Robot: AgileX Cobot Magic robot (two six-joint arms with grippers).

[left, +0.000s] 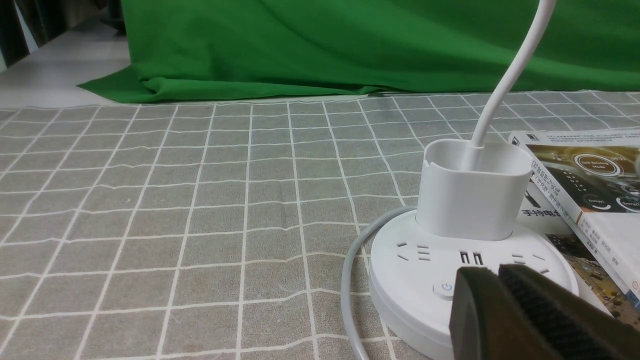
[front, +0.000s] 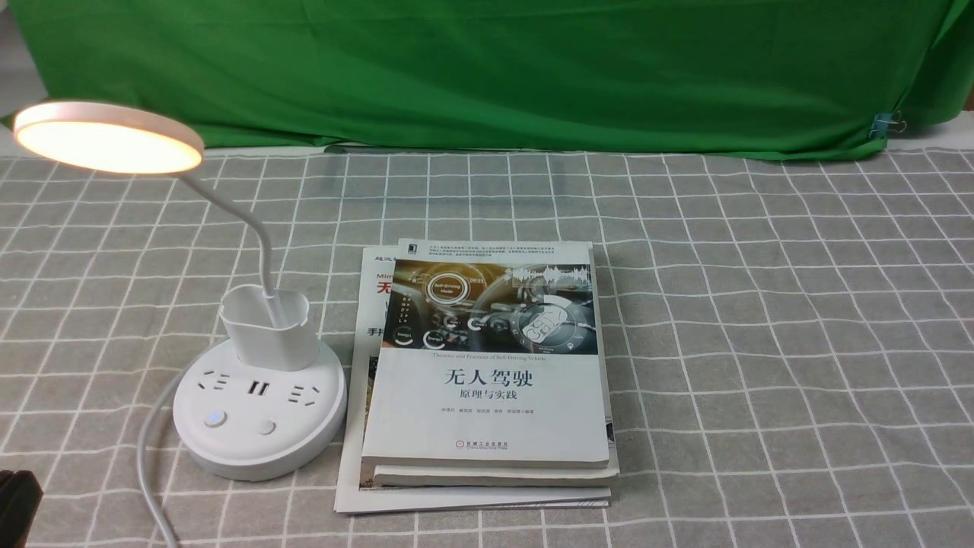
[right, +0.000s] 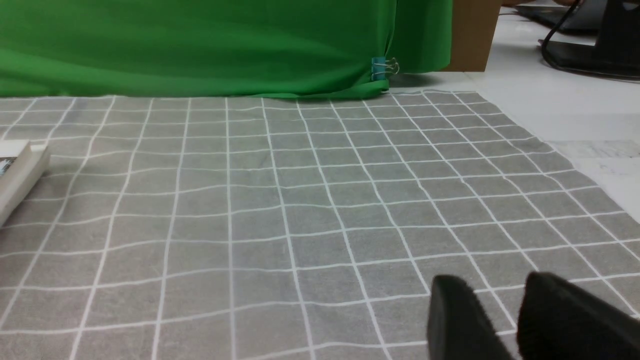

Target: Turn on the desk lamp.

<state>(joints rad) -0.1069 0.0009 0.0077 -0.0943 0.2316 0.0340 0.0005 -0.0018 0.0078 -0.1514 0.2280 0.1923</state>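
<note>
The desk lamp stands at the left of the table. Its disc head [front: 106,138] glows warm white. A thin neck runs down into the small cup [front: 270,327] on the round base [front: 259,449]. The left button [front: 215,418] shows a blue ring and a plain button [front: 265,426] sits beside it. In the left wrist view my left gripper [left: 495,270] is shut and empty. It hovers well above the table, in front of the lamp base. My right gripper [right: 492,282] is open and empty over bare cloth.
A stack of books [front: 487,373] lies right of the lamp base, almost touching it. The lamp's grey cable [front: 148,457] runs off the front-left edge. A green backdrop [front: 487,68] with a binder clip [front: 886,124] closes the far side. A grey checked cloth [front: 761,342] covers the table.
</note>
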